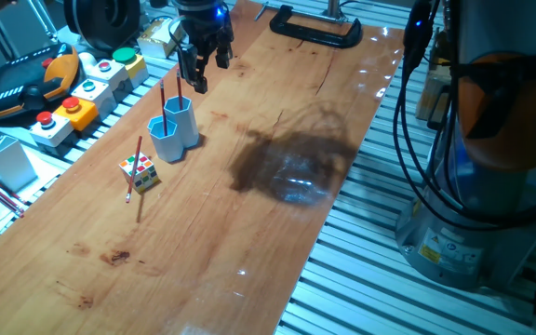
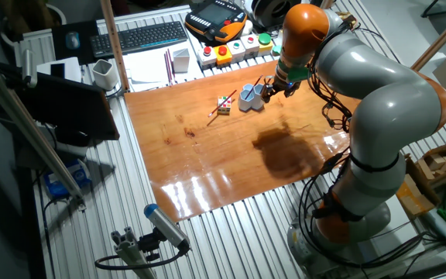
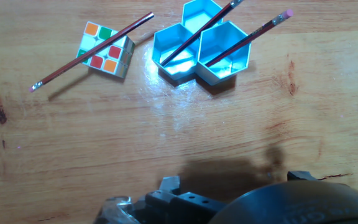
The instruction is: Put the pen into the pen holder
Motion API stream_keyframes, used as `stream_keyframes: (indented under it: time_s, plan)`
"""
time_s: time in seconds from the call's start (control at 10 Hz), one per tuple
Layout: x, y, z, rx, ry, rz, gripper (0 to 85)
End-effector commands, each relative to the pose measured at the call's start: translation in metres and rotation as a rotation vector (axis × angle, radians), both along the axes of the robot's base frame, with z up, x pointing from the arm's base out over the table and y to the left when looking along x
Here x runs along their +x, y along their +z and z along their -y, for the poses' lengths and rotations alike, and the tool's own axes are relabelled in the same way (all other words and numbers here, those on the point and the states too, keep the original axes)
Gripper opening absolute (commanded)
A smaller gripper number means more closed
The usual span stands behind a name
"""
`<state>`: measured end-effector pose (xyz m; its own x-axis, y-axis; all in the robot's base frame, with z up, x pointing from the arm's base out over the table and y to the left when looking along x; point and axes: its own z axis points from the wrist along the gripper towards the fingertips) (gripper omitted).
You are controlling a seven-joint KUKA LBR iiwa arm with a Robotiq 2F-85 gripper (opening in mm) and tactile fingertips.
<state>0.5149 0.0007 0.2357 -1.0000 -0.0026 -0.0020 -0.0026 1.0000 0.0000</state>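
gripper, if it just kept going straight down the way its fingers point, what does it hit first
Most likely bare table just beside the pen holder, going by the hand view; the gripper hangs above and off to its side. Depth is uncertain.

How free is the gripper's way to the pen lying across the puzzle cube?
Probably yes: the gripper hangs above the pen holder, and the pen rests uncovered on the puzzle cube, with nothing over it.

Glossy wooden table (image 1: 249, 233); smooth light-blue plastic pen holder (image 1: 174, 127).
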Motion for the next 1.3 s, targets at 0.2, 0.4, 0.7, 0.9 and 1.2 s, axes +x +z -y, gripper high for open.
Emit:
stream_keyframes:
  time_s: [0.2, 0.4, 0.7, 0.9, 1.2]
  plan:
    - [-0.0003, 0.0025, -0.0022, -0.008, -0.043, 0.032, 0.7]
    - [-0.0006, 0.0029, -0.0026, -0.008, -0.046, 0.029, 0.7]
    - [-0.0003, 0.0025, -0.0024, -0.008, -0.051, 0.029, 0.7]
    - [0.0007, 0.0013, -0.003, -0.01, -0.056, 0.029, 0.7]
    - [0.0035, -0.0044, -0.0075, -0.005, -0.065, 0.019, 0.7]
